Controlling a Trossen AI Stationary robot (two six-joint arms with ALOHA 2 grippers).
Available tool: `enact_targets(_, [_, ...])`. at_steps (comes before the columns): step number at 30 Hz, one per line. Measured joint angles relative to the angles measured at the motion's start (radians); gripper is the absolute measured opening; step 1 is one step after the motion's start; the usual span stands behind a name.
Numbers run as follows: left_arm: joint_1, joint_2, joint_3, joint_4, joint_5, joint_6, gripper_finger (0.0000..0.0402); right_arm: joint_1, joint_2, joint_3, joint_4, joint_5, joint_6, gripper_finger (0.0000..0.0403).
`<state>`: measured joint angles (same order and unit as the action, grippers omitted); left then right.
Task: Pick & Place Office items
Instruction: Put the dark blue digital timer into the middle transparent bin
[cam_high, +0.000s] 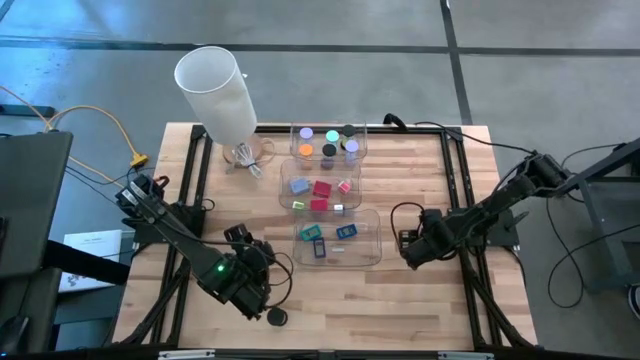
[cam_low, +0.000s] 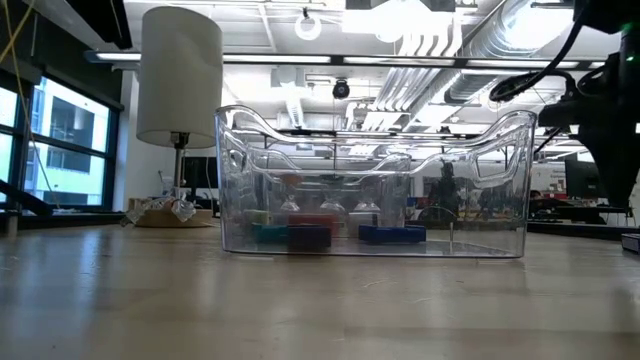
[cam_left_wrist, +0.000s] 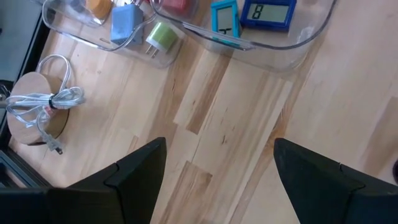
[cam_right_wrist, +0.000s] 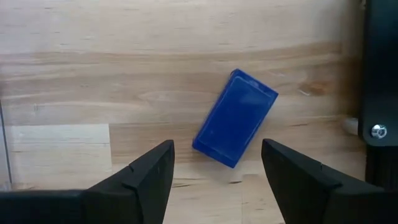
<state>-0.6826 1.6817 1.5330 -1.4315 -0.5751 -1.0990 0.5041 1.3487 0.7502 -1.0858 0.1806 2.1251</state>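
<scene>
Beneath your right gripper (cam_right_wrist: 214, 168) lies a blue block (cam_right_wrist: 235, 117), flat on the bare wood and askew to the fingers, which stand wide with nothing between them. That spread looks chosen to straddle it, though you'd likely want to square up first. Just beside, toward the middle, sits the nearest clear bin (cam_high: 372, 252), already holding blue and teal pieces (cam_high: 318, 236). Two more bins (cam_high: 296, 160) line up behind it with the discs and red blocks. Your left gripper (cam_left_wrist: 217, 168) is also wide and empty (waiting over bare table), with a black disc (cam_high: 275, 317) on the wood nearby.
</scene>
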Motion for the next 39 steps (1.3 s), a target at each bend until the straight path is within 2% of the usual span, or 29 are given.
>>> enact_targets(8, [-0.009,0.000,0.000,0.000,-0.024,0.000,0.0289,-0.025,0.000,-0.073,0.057,-0.051,-0.007,0.0231])
enact_targets(19, [-0.006,0.000,0.000,-0.001,-0.052,0.010,0.0289,-0.070,-0.003,-0.206,0.242,-0.061,-0.057,0.0231])
enact_targets(30, [-0.006,-0.001,0.000,0.000,-0.056,0.010,0.0289,-0.072,-0.002,-0.221,0.256,-0.044,-0.186,0.0229])
enact_targets(33, [-0.006,-0.001,0.000,0.000,-0.056,0.010,0.0289,-0.072,-0.002,-0.221,0.259,-0.043,-0.218,0.0209])
enact_targets(37, [-0.006,-0.001,0.000,0.000,-0.056,0.010,0.0289,-0.072,-0.001,-0.221,0.258,-0.025,-0.225,0.0149])
enact_targets(39, [-0.006,-0.001,0.000,0.000,-0.060,0.010,0.0289,-0.072,-0.001,-0.222,0.258,-0.016,-0.247,0.0140])
